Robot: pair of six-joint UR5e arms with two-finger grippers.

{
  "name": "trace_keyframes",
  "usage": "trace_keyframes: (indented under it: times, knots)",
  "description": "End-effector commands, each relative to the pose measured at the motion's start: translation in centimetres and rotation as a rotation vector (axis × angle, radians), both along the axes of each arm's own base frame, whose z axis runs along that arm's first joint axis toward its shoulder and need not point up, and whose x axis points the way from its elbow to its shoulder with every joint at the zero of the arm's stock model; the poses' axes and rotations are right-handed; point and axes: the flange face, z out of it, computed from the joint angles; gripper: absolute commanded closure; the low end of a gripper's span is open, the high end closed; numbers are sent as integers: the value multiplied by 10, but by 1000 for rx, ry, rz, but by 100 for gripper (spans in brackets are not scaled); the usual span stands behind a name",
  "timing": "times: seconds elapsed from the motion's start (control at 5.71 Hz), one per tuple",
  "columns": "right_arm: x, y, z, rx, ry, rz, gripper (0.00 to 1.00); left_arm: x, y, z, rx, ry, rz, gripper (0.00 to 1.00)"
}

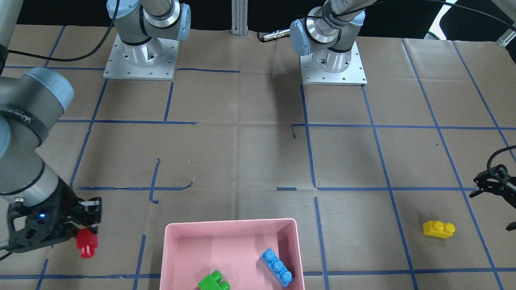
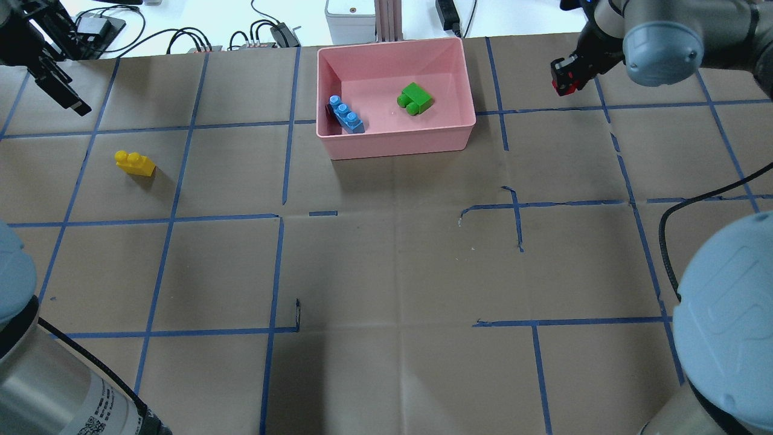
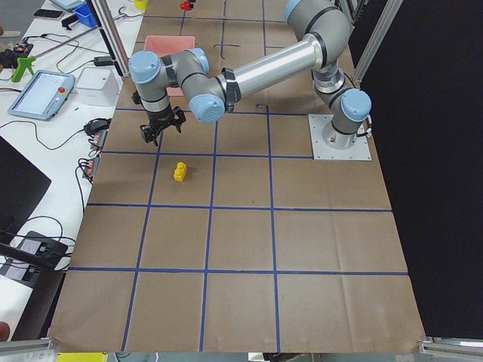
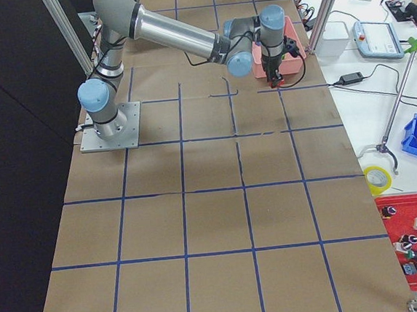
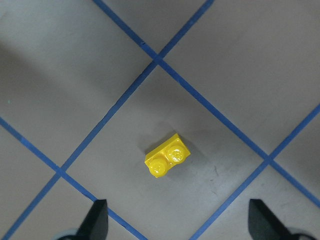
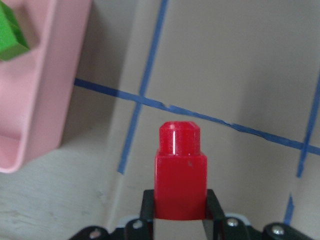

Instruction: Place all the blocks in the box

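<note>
My right gripper (image 1: 88,230) is shut on the small red brick (image 1: 87,244) and holds it above the table, off to one side of the pink box (image 1: 229,224). The right wrist view shows the red brick (image 6: 180,170) upright between the fingers, with the box wall (image 6: 30,100) at the left. The light blue brick (image 2: 346,114) and the green brick (image 2: 415,98) lie inside the box (image 2: 398,145). The yellow brick (image 2: 135,163) lies on the table. My left gripper (image 2: 66,96) is open and empty, hovering above the yellow brick (image 5: 167,155).
Brown paper with blue tape lines covers the table. Both arm bases (image 1: 141,56) stand at the robot's edge. Cables and devices (image 2: 266,33) lie just beyond the far table edge, behind the box.
</note>
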Motion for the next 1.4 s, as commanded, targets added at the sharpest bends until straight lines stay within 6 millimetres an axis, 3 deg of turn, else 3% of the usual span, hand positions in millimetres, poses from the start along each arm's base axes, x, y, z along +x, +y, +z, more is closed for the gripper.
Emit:
trace_keyframes:
  times: [0.0, 0.17, 0.35, 0.53, 0.88, 1.05, 1.22]
  knots:
    - [151, -6, 12, 10, -177, -101, 96, -5, 7, -43, 57, 34, -309, 2]
    - [203, -29, -2, -67, -252, -98, 96, -7, 11, -62, 55, 40, -444, 2]
    - [245, -39, -30, -59, -267, -88, 87, -7, 11, -77, 12, 9, -544, 2]
    - [255, -34, -32, -53, -265, -81, 1, -8, 13, -95, -36, -38, -600, 2]
    - [250, -34, -41, -32, -257, -92, 0, -15, 26, -128, -35, -25, -605, 2]
    - [244, -34, -33, -35, -256, -98, 0, -15, 26, -131, -31, -24, -611, 2]
    - [229, -33, -26, -13, -229, -111, 0, -12, 19, -150, -49, -37, -625, 2]
